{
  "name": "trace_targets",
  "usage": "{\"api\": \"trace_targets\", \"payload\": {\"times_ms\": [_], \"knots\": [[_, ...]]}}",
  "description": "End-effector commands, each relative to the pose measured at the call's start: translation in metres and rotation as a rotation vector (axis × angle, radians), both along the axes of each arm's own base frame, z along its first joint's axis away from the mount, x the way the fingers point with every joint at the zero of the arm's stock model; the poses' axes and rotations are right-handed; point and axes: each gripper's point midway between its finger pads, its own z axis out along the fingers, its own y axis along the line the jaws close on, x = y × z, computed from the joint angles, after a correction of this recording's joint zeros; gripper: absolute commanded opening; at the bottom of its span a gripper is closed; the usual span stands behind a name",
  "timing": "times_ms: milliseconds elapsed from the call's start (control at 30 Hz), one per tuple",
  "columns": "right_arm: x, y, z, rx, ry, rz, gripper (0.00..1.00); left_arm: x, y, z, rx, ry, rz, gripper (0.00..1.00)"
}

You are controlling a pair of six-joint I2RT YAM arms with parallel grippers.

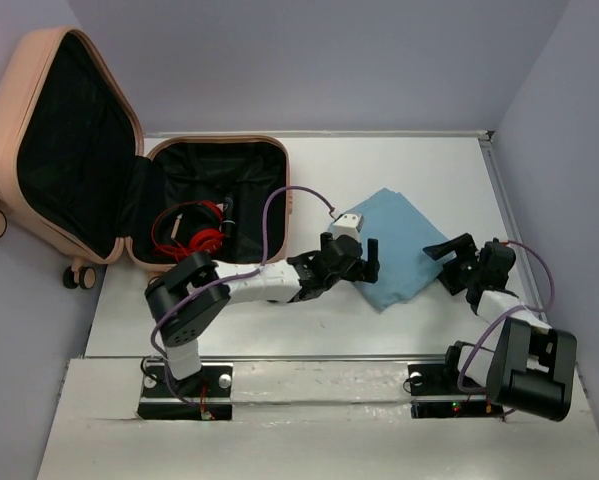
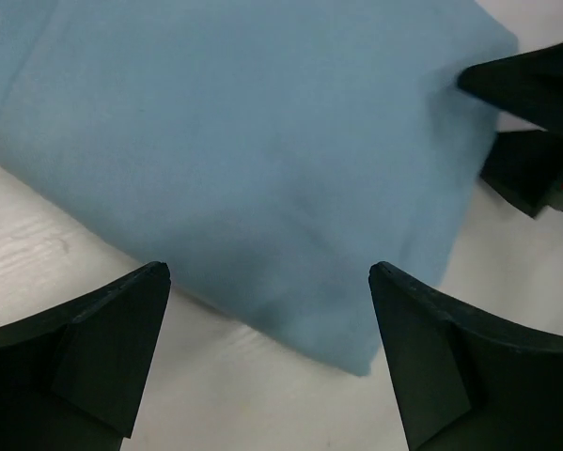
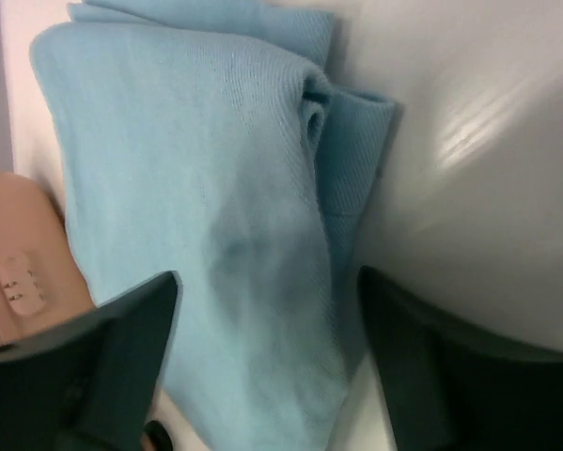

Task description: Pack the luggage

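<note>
One luggage [image 1: 194, 165] lies open, halves spread left-right, wheels [image 1: 79, 276] near-left.

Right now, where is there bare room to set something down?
Bare table beyond the cloth, far right; the near strip between the arms. In the suitcase, lining beyond the headphones. Crowded: the cloth, left gripper and right gripper flanking it.

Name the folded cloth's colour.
The cloth is plain light blue, clearest in the left wrist view.

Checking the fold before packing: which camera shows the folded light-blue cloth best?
Top external: nearly the whole folded light-blue cloth shows, lying on the white table. Left wrist shows only one corner; right wrist shows its layered folds close up.
</note>
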Motion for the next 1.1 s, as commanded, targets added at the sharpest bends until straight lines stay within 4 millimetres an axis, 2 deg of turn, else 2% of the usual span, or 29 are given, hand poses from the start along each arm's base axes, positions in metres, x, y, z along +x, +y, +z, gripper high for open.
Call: {"api": "trace_targets", "payload": {"times_ms": [0, 67, 167, 300, 333, 400, 433, 500, 533, 567, 667, 800, 833, 867, 933, 967, 1000, 1033, 1067], "knots": [[-0.015, 0.0, -0.009, -0.03, 0.021, -0.011, 0.99, 0.05, 0.012, -0.024, 0.028, 0.022, 0.157, 0.99], [-0.016, -0.003, -0.01, -0.048, 0.026, -0.017, 1.0, 0.062, 0.023, -0.036, 0.06, 0.033, 0.206, 0.99], [-0.015, -0.007, -0.012, -0.072, 0.039, -0.02, 0.98, 0.067, 0.041, -0.038, 0.08, 0.008, 0.274, 0.99], [-0.012, -0.008, -0.015, -0.077, 0.054, -0.012, 0.96, 0.074, 0.057, -0.036, 0.12, -0.029, 0.338, 0.99], [-0.011, -0.009, -0.013, -0.081, 0.052, -0.006, 0.95, 0.075, 0.057, -0.042, 0.142, -0.028, 0.343, 0.99], [-0.01, -0.008, -0.015, -0.077, 0.056, 0.005, 0.91, 0.08, 0.054, -0.051, 0.171, -0.016, 0.331, 0.99], [-0.009, -0.007, -0.016, -0.077, 0.062, 0.014, 0.87, 0.083, 0.044, -0.064, 0.197, 0.014, 0.309, 0.99], [-0.008, -0.002, -0.016, -0.065, 0.063, 0.041, 0.87, 0.086, 0.034, -0.077, 0.206, 0.053, 0.284, 0.99], [-0.007, 0.001, -0.017, -0.063, 0.065, 0.053, 0.86, 0.092, 0.026, -0.076, 0.186, 0.065, 0.278, 0.99], [-0.007, 0.006, -0.018, -0.054, 0.067, 0.069, 0.82, 0.09, 0.022, -0.09, 0.19, 0.095, 0.257, 0.99], [-0.003, 0.027, -0.018, -0.046, 0.061, 0.137, 0.79, 0.094, 0.015, -0.101, 0.15, 0.134, 0.241, 0.99], [0.006, 0.042, -0.016, -0.016, 0.045, 0.175, 0.72, 0.1, 0.017, -0.103, 0.125, 0.133, 0.262, 0.97], [0.008, 0.051, -0.016, 0.002, 0.047, 0.197, 0.64, 0.101, 0.017, -0.102, 0.115, 0.127, 0.263, 0.93], [0.009, 0.055, -0.017, 0.014, 0.052, 0.211, 0.6, 0.102, 0.017, -0.101, 0.106, 0.125, 0.264, 0.89], [0.016, 0.057, -0.02, 0.028, 0.059, 0.229, 0.49, 0.104, 0.017, -0.099, 0.088, 0.116, 0.265, 0.79], [0.02, 0.065, -0.019, 0.052, 0.052, 0.256, 0.34, 0.105, 0.015, -0.095, 0.066, 0.103, 0.257, 0.65], [0.025, 0.066, -0.014, 0.055, 0.03, 0.264, 0.28, 0.106, 0.014, -0.094, 0.057, 0.1, 0.253, 0.55], [0.027, 0.07, -0.015, 0.064, 0.028, 0.278, 0.15, 0.107, 0.008, -0.089, 0.031, 0.1, 0.235, 0.23], [0.029, 0.074, -0.01, 0.083, 0.002, 0.292, 0.09, 0.107, 0.005, -0.085, 0.016, 0.094, 0.221, 0.06]]}}
